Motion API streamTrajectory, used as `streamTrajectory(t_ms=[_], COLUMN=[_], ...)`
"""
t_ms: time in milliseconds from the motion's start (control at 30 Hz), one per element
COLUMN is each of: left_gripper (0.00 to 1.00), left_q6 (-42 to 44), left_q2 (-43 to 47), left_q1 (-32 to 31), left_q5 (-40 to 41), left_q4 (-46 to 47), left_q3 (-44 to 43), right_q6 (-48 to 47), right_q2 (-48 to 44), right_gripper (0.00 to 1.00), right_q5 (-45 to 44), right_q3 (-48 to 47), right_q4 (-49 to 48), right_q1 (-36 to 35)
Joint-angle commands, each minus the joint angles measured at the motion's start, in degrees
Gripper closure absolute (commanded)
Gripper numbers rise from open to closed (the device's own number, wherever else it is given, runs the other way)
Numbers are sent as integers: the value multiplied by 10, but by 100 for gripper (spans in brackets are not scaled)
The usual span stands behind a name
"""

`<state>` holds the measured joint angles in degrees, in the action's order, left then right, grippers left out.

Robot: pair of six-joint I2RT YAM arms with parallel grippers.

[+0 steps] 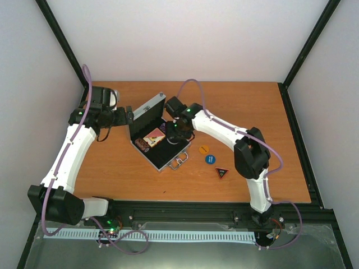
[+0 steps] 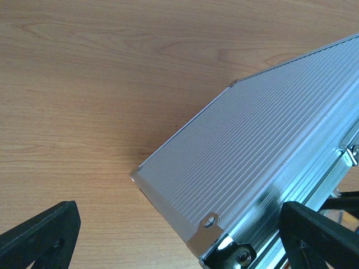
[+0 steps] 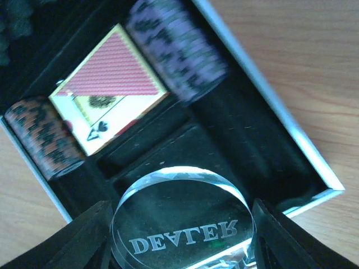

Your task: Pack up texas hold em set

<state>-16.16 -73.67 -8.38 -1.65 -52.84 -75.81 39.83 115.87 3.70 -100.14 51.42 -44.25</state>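
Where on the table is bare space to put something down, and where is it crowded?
Free: far right corner of the table, beyond the right arm; the near-left wood between left arm and case. Crowded: right of the case, around the orange disc, blue disc and triangular button.

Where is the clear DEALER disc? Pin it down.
In the right wrist view, bottom centre: the clear DEALER disc is held by the right gripper over the open case, with the card deck just beyond it.

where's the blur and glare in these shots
right wrist: purple chips smeared soft, clear disc sharp with bright rim glints; left wrist: case lid crisp, a glare streak near its corner; top external: even light, soft shadows
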Motion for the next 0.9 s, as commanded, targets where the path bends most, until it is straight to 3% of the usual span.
streamTrajectory(t_ms=[0,867], left_gripper=[0,0], left_q6=[4,5], left_q2=[9,10], left_q1=[-1,-1], left_q5=[12,2], left_q4=[-8,-4], left_q3=[-1,7], right_q6=[-7,-25], right_q2=[30,142], right_gripper=[97,97], right_q5=[30,9], right_q3=[-39,-60], right_q4=[6,14], right_q1=[-28,-57])
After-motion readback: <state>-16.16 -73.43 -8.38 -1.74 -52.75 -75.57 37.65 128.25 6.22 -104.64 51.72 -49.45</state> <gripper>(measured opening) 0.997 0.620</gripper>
